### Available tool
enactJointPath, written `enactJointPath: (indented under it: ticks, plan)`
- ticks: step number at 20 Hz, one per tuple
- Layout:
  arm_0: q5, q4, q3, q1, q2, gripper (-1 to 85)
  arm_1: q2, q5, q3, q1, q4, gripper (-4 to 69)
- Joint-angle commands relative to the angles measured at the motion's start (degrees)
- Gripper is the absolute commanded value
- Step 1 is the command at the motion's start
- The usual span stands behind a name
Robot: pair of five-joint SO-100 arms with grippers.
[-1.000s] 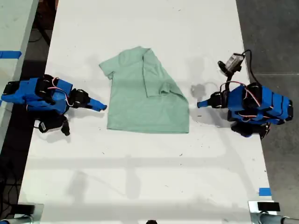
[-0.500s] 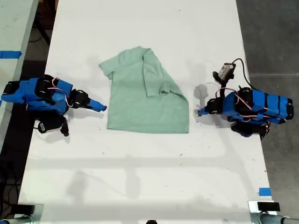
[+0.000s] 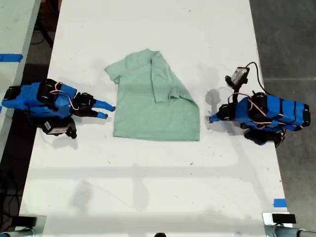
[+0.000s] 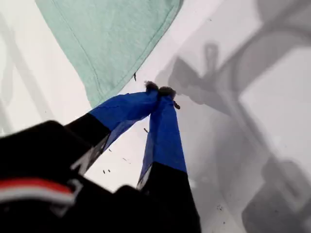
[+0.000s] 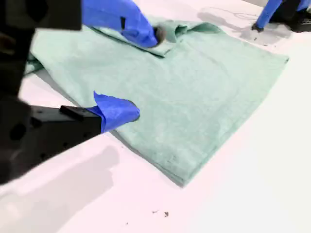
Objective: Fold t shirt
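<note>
White table [image 3: 148, 187], half-folded t shirt [image 3: 153, 98], my second gripper [image 3: 106, 109] parted beside it

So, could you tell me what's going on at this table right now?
Two blue arms are folding a mint-green t shirt lying on the white table. One side is already folded over the middle. My second pincer, at the exterior view's left, is open with its tips at the shirt's edge. My first pincer, at the exterior view's right, is shut and empty beside the shirt's corner.
</note>
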Motion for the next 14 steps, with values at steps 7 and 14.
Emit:
enactJointPath:
  ticks: [7,14]
  plan:
    - [21.4,-3.3,-4.3,-5.1,0.5,-0.1,0.5,0.7,2.3,0.4,-0.8,-0.3]
    - [20.7,-7.3,1.1,-7.5,0.5,-0.1,0.5,1.1,2.4,0.4,-0.6,-0.3]
